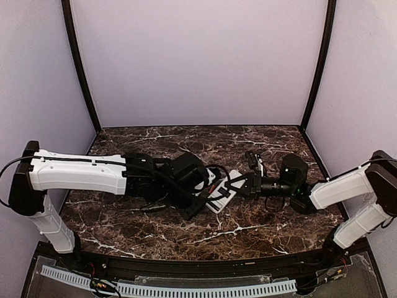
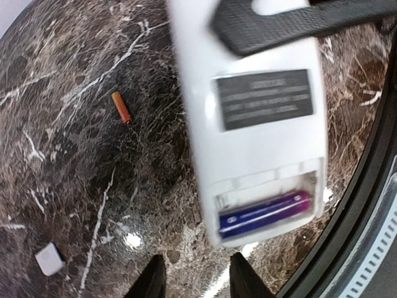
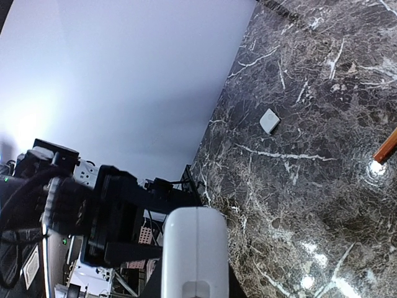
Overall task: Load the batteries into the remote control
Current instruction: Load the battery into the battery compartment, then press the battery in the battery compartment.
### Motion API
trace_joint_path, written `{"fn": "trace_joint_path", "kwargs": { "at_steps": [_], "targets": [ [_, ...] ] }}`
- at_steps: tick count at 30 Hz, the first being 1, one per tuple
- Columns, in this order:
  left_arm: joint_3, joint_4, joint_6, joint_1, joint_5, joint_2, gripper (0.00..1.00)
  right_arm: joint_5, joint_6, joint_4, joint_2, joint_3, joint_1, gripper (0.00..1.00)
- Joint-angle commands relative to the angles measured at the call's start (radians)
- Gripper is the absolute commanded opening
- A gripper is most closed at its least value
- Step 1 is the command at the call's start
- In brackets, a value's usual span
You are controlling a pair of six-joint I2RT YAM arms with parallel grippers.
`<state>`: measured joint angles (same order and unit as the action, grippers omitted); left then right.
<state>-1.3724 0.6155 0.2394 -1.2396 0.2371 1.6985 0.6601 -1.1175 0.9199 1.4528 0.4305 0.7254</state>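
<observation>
Top external view: both arms reach in from the left and right edges of the table (image 1: 186,144) and meet near its middle, a little closer to the near edge than the far one.
Remote control (image 2: 260,143): held between the two arms, white back up, battery bay uncovered; it appears raised off the marble.
Right gripper (image 1: 239,185): clamped on the remote control, one black finger lying across the white back at the end away from the bay.
Left gripper (image 2: 198,268): released, fingers parted with only marble between them, just short of the remote's bay end and apart from it.
Purple battery (image 2: 263,215): seated in the bay, lying across the remote's width, in the slot nearest the end edge.
Orange battery (image 2: 121,107): flat on the marble, well apart from the remote and both grippers.
White piece (image 2: 49,259): small, squarish, on the marble, well apart from the orange battery.
Edges: the black rail (image 2: 372,186) of the near edge runs well clear of the remote's bay end.
Open room: bare marble stretches from the arms to the far edge and both far corners.
</observation>
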Motion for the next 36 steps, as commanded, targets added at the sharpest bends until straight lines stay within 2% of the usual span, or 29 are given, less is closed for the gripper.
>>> {"fn": "trace_joint_path", "kwargs": {
  "at_steps": [1,3,7,12,19,27,36],
  "targets": [
    [0.119,-0.148,0.018,0.044,-0.068,-0.197,0.45,0.029,0.066,0.032,-0.066,-0.017,-0.006,0.00],
    [0.180,-0.218,0.049,0.077,-0.140,-0.240,0.53,0.026,0.099,0.004,-0.085,-0.015,-0.007,0.00],
    [0.276,-0.361,0.098,0.111,-0.292,-0.290,0.64,0.030,0.146,-0.038,-0.113,0.002,-0.007,0.00],
    [0.287,-0.437,0.133,0.112,-0.359,-0.258,0.68,0.049,0.172,-0.038,-0.123,0.027,-0.007,0.00],
    [0.259,-0.473,0.171,0.112,-0.418,-0.183,0.68,0.078,0.161,-0.006,-0.118,0.045,-0.006,0.00],
    [0.240,-0.445,0.200,0.132,-0.414,-0.129,0.54,0.090,0.153,0.007,-0.124,0.047,-0.003,0.00],
    [0.261,-0.492,0.236,0.154,-0.460,-0.129,0.59,0.091,0.159,0.006,-0.125,0.043,-0.003,0.00]
  ]
}}
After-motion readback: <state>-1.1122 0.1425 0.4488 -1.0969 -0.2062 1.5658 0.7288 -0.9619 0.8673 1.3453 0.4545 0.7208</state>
